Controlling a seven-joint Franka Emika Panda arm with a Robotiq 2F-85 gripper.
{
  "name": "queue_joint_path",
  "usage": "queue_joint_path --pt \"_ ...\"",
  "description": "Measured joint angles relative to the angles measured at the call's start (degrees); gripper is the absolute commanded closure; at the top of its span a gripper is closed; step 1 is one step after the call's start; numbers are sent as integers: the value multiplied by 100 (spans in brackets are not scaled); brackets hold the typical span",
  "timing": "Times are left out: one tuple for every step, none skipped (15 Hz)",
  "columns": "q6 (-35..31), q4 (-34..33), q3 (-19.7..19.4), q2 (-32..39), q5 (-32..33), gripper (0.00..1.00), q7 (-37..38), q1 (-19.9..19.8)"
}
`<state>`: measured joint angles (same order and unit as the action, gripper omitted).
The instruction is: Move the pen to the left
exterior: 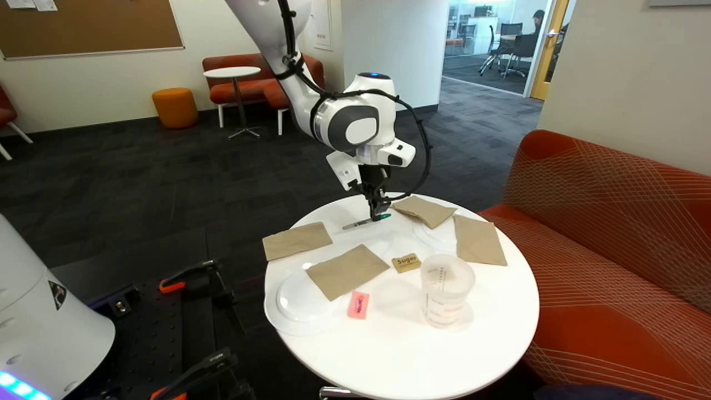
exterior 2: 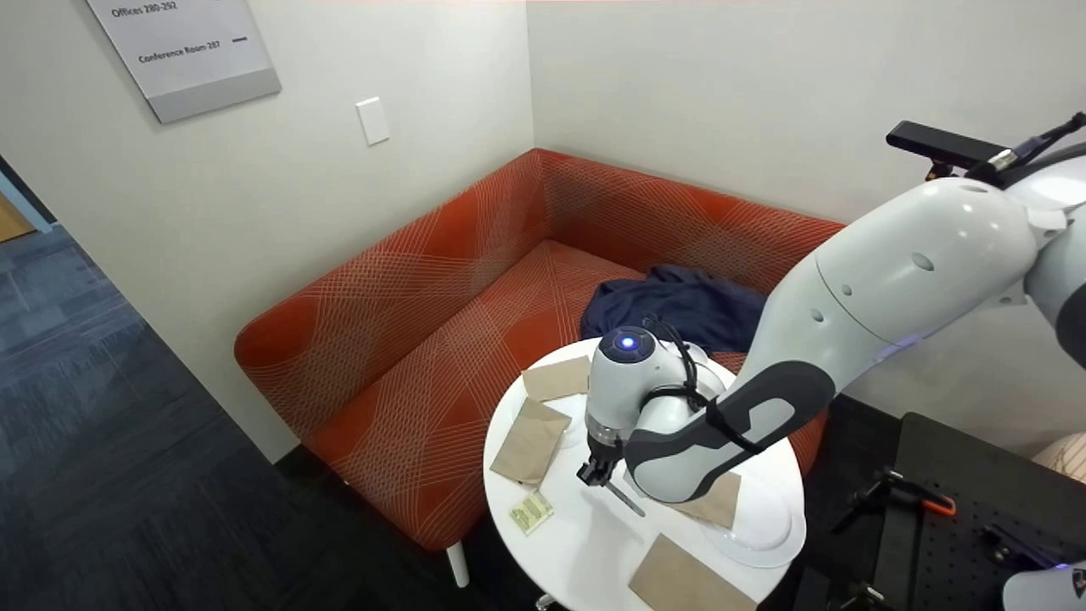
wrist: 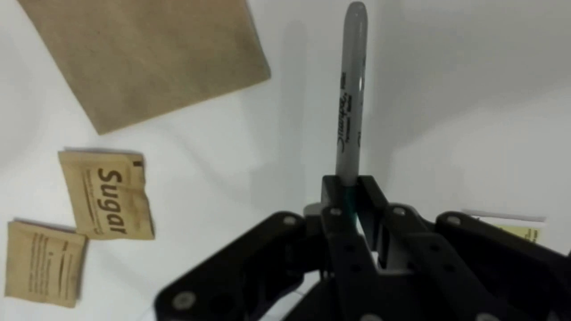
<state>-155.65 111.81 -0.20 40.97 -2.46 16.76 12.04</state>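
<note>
The pen (exterior: 357,224) is a slim marker with a grey body and a teal-green cap end. My gripper (exterior: 377,217) is shut on it at the teal end, over the white round table. In the wrist view the pen (wrist: 352,98) sticks out straight ahead from between the fingertips (wrist: 349,183), and its teal part is mostly hidden by the fingers. A faint shadow lies apart from the pen there, so it appears held a little above the table. In an exterior view the grey end of the pen (exterior 2: 625,499) shows beside the gripper (exterior 2: 598,473).
Tan paper sheets (exterior: 349,271) lie around the table (exterior: 400,355). A clear cup (exterior: 447,291), a clear plate (exterior: 283,316), a sugar packet (exterior: 406,263) and a pink packet (exterior: 358,305) stand or lie there. A yellow-green packet (exterior 2: 531,512) lies near the gripper. A red sofa (exterior: 600,266) adjoins the table.
</note>
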Motion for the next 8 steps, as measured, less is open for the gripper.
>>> queue_joint_path --pt "2 -34 44 -5 1 97 -79 8" --pt "15 -72 90 -5 1 97 -139 14" --pt "70 -120 139 -5 1 97 -207 20" --pt "148 -170 187 -4 2 97 -272 27" --pt "231 -220 236 -2 2 97 -334 31" --pt "326 -277 284 5 5 97 -416 37" --pt "425 -334 330 16 11 97 -498 44" --pt "533 -395 375 35 16 97 -584 48"
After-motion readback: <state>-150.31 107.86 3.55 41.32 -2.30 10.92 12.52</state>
